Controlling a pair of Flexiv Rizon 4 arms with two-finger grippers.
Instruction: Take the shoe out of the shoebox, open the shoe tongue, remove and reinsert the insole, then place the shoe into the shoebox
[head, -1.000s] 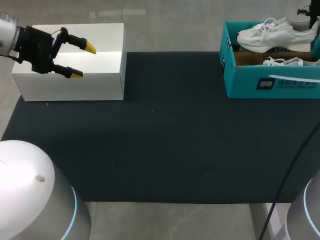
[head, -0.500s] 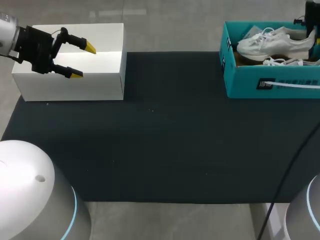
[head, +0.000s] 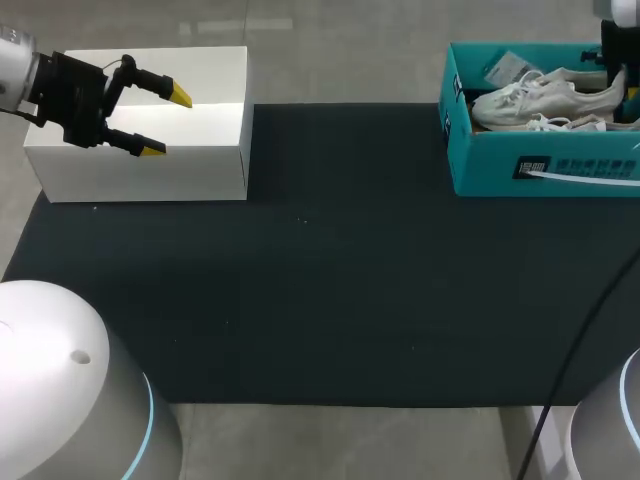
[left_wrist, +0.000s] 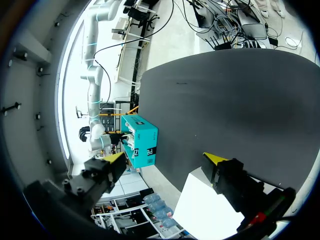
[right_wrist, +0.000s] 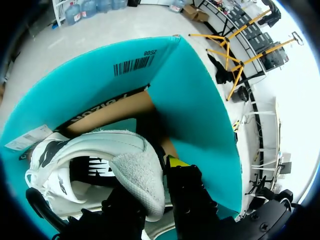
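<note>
moved: the shoe (head: 545, 97) has sunk; a second ago it was raised above the rim, half a second ago it was lower, and now it lies low inside the shoebox (head: 540, 165).
shoe: white, on its side in the box, toe toward my left, heel toward the right arm's end.
right hand (right_wrist: 152, 175): has come down with the shoe; clamped on its heel, which sits between the two black fingers. one yellow tip shows just beside the heel, the other is hidden behind it.
shoebox: teal, open, at the far right of the dark worktop (head: 320, 300), not shifted.
paper slip (head: 505, 68): inside the box by the far wall, more of it showing than before.
left hand (head: 166, 122): unchanged, fingers apart with nothing between them, above the white box (head: 140, 170) at the worktop's far left.
</note>
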